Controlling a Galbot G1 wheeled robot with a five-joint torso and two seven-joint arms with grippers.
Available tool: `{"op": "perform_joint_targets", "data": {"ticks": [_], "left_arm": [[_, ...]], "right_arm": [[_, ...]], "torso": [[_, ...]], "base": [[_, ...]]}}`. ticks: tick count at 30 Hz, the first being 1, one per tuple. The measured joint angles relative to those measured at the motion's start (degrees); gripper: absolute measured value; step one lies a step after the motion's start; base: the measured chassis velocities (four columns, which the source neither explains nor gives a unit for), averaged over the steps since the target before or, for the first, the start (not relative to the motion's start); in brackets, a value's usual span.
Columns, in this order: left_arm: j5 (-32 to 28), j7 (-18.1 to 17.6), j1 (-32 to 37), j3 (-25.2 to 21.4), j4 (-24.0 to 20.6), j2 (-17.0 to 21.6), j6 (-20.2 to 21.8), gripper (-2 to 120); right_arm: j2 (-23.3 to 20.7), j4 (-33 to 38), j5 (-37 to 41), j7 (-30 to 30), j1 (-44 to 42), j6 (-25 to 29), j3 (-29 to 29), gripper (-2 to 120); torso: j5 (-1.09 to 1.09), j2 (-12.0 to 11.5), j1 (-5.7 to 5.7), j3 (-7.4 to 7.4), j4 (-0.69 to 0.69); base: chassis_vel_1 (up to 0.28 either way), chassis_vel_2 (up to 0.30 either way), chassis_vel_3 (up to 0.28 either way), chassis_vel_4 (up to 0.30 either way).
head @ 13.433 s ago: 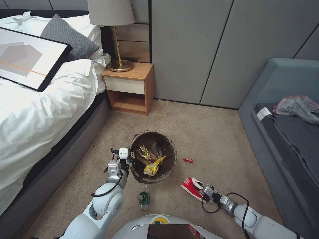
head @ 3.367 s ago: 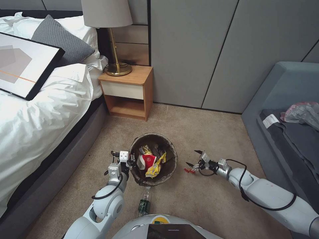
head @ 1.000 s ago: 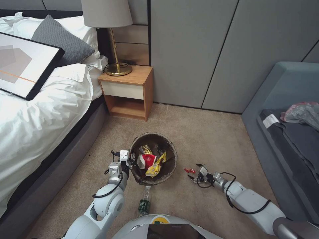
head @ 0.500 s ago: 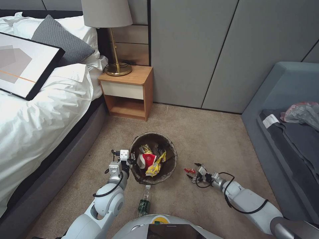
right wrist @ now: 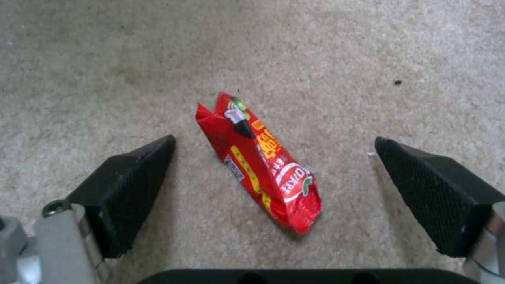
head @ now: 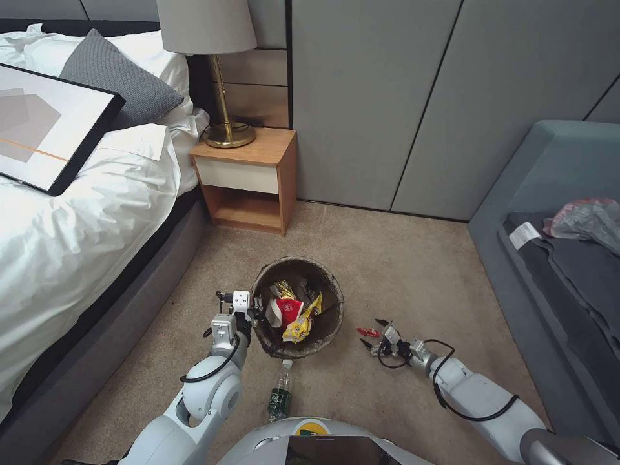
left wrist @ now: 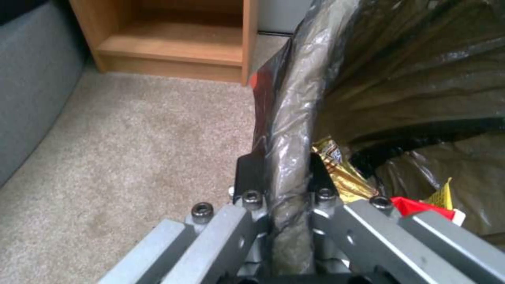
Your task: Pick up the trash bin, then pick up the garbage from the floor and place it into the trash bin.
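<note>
The trash bin [head: 321,345], lined with a dark bag, stands on the carpet in the head view. My left gripper [head: 254,314] is shut on its rim [left wrist: 292,118]; in the left wrist view the bag-covered rim sits between the left gripper's [left wrist: 284,173] fingers. Inside lie a red-and-white cup [head: 287,310] and a yellow wrapper [head: 301,325]. A small red wrapper [head: 368,332] lies on the carpet right of the bin. My right gripper [head: 374,333] is open low over it, and the wrapper [right wrist: 260,161] lies between the right gripper's [right wrist: 274,139] fingertips. A green-labelled bottle [head: 279,391] lies near my base.
A bed [head: 71,226] with white bedding and a framed picture runs along the left. A wooden nightstand [head: 248,181] with a lamp stands behind the bin. A grey-blue sofa [head: 549,258] with a grey plastic bag [head: 584,219] fills the right. Open carpet lies between.
The red-and-white cup went from my right gripper into the bin. The right gripper then came down open to the red wrapper and edged closer over it. The left gripper kept its hold.
</note>
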Motion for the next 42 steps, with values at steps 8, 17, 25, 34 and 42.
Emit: {"op": "perform_joint_targets", "data": {"ticks": [8, 17, 25, 34, 42], "left_arm": [[0.0, -0.1, -0.2, 0.2, 0.0, 0.0, 0.1, 0], [-0.1, -0.1, -0.4, 0.3, 0.0, 0.0, 0.1, 0], [-0.1, -0.1, -0.6, 0.5, 0.3, -0.1, 0.2, 0], [-0.2, -0.1, -1.0, 0.6, 0.6, -0.1, 0.2, 0], [-0.3, -0.1, -1.1, 0.6, 0.7, 0.1, 0.2, 0]], "right_arm": [[0.3, 0.8, -0.1, 0.2, -1.6, 0.4, 1.4, 74], [0.0, 2.1, -0.1, 0.7, -2.7, 0.6, 1.9, 52], [0.0, 2.3, -0.1, 0.7, -3.2, 0.9, 2.3, 35], [0.2, 2.3, -0.4, 1.1, -3.4, 1.2, 2.5, 6], [0.3, 2.2, -0.6, 1.5, -3.3, 1.3, 2.5, 3]], "torso": [[0.03, 0.0, 0.00, 0.00, 0.02], [0.06, 0.0, 0.00, 0.01, 0.02], [0.06, 0.0, 0.00, 0.01, 0.01], [0.06, 0.0, 0.00, 0.01, 0.01], [0.03, 0.0, 0.00, 0.01, 0.00]], "base": [[0.000, 0.000, 0.000, 0.000], [0.000, 0.000, 0.000, 0.000], [0.000, 0.000, 0.000, 0.000], [0.000, 0.000, 0.000, 0.000], [0.000, 0.000, 0.000, 0.000]]}}
